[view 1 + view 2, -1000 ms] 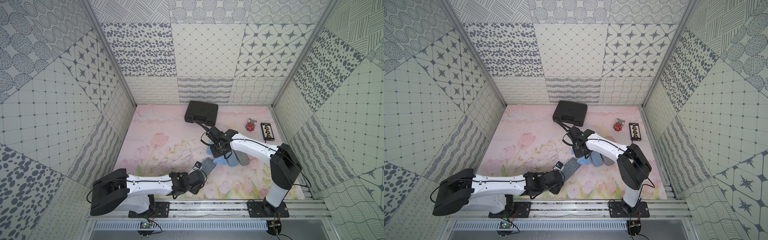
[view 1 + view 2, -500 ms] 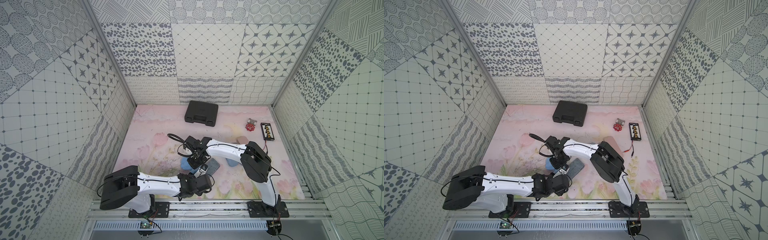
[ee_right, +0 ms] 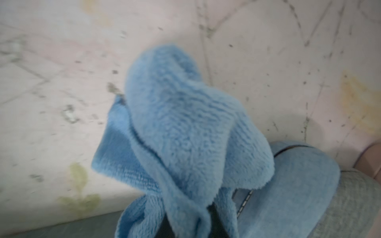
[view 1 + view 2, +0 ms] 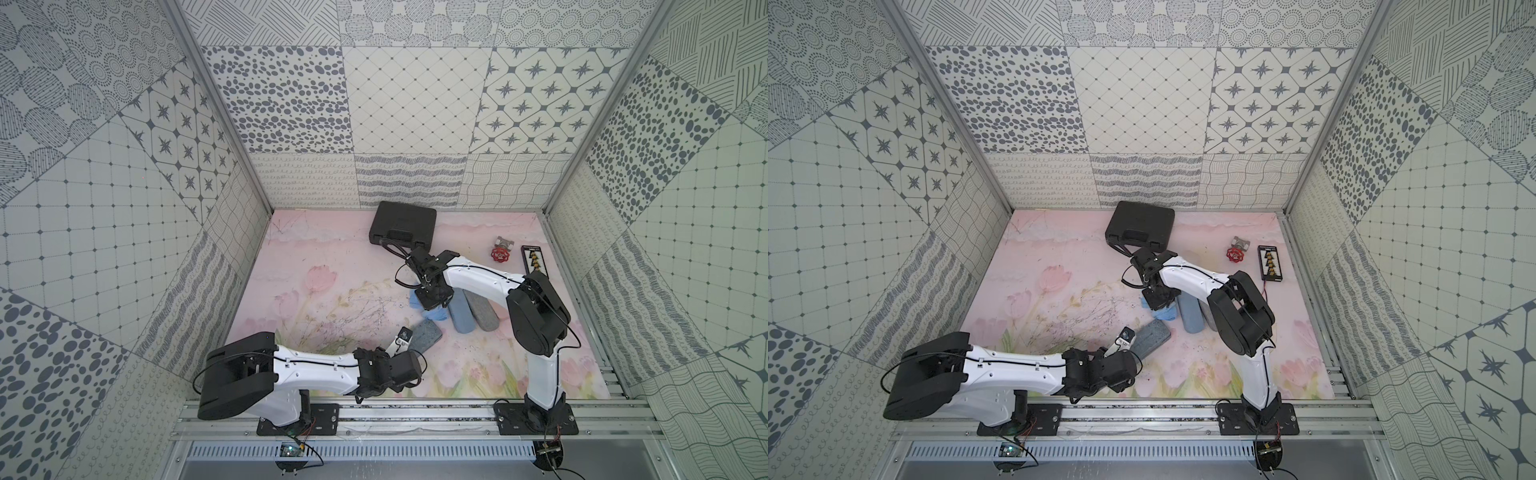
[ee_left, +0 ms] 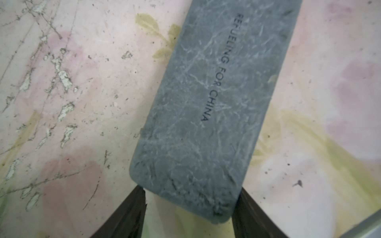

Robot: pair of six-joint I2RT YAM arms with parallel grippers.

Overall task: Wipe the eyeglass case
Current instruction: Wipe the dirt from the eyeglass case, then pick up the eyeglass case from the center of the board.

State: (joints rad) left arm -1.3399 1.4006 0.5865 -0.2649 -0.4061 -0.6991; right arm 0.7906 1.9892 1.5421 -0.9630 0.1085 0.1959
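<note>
The eyeglass case (image 5: pixel 206 99) lay flat on the surface (image 5: pixel 72 123), askew between the jaws of the left hand (image 5: pixel 190 190). The jaws were part open and flanked only its near end, with a sliver of gap on one side, so a pinch there could have twisted the case or squirted it out. The right hand (image 4: pixel 432 302) was clamped on a bunched blue cloth (image 3: pixel 185 123), apart from that case and just beside a pale blue case (image 4: pixel 459 313) and a light grey case (image 4: pixel 482 316), so a careless sweep might have rubbed the wrong one.
</note>
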